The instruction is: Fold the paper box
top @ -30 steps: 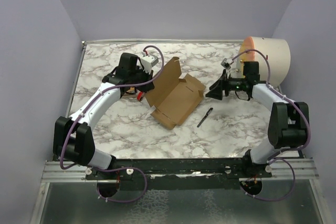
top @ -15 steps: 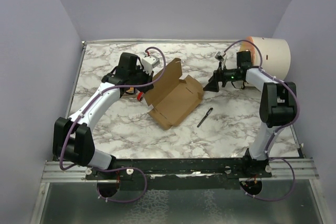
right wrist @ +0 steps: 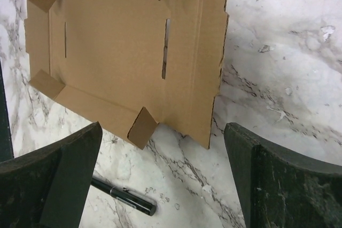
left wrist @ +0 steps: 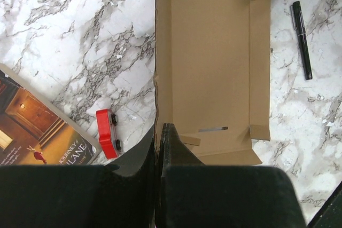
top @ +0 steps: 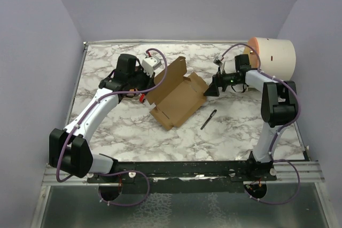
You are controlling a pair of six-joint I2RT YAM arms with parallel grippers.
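Paper box [top: 179, 97] barely folded, one panel raised; left gripper [left wrist: 158, 131] jaws pinched on its edge, right gripper [right wrist: 161, 132] jaws wide open, empty.

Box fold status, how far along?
Early. Done: one long flap of the paper box stands raised. In hand: the left end effector is shut on the box's edge; the right end effector is open at the opposite edge, not gripping. Left: other walls, corner tabs and lid unfolded.
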